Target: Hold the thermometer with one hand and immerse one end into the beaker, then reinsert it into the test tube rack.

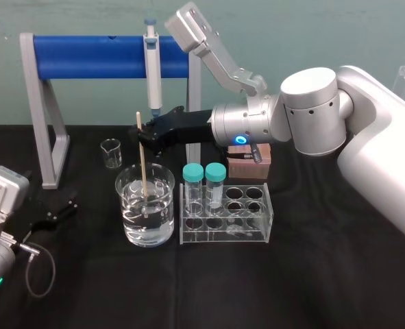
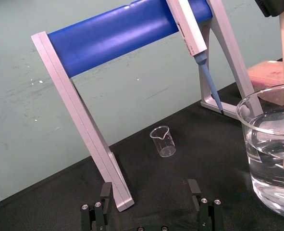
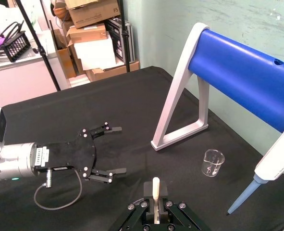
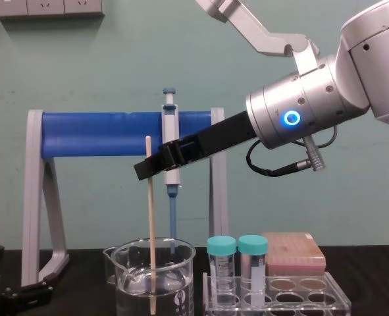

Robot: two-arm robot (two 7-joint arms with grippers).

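The right gripper (image 1: 142, 134) clamps the thermometer (image 1: 144, 168) near its top, lower end dipped in the beaker (image 1: 165, 209) beside the rack (image 1: 258, 226). The left gripper (image 3: 118, 149) rests wide open on the table (image 1: 325, 274).

Glossy clear glass beaker (image 1: 157, 212), matt wood-like thermometer (image 1: 142, 161), blk matt tablecloth (image 1: 312, 288), acrylic rack (image 1: 226, 231).

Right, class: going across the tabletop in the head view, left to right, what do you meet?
The left gripper, open → small glass beaker → wide beaker, where the right gripper holds the thermometer dipped → test tube rack.
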